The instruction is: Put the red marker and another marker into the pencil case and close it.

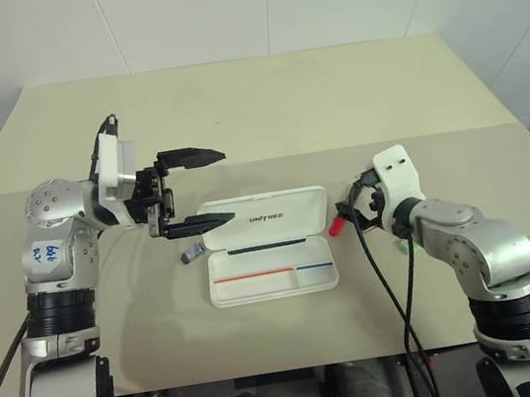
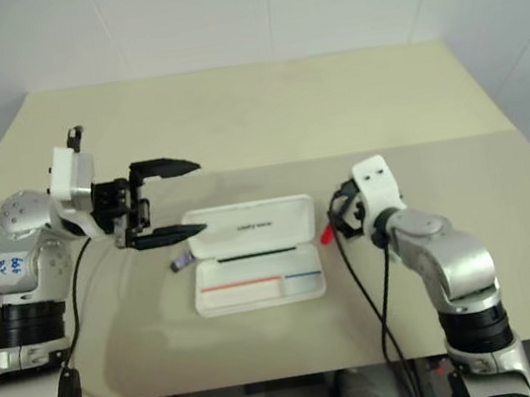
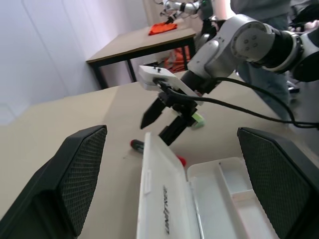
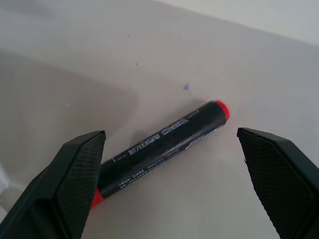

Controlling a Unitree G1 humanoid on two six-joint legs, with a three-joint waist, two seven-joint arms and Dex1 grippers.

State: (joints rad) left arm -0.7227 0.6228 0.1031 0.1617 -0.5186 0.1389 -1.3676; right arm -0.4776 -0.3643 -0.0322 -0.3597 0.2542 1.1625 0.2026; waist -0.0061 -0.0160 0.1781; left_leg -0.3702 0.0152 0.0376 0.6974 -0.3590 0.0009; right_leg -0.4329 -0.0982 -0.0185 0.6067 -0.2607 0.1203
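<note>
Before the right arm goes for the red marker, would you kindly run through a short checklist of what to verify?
1. Pencil case lid open, tray free to receive markers: ok.
2. Red marker lying on the table between the right gripper's open jaws, not yet gripped: ok.
3. Marker clear of the case wall for a clean pinch: cannot tell; its red end lies close beside the case.
4. Left gripper open, raised off the table at the case's left end: ok.
5. Green marker located: ok, on the table behind the right gripper.
6. Small purple-grey piece outside the case: ok.
</note>
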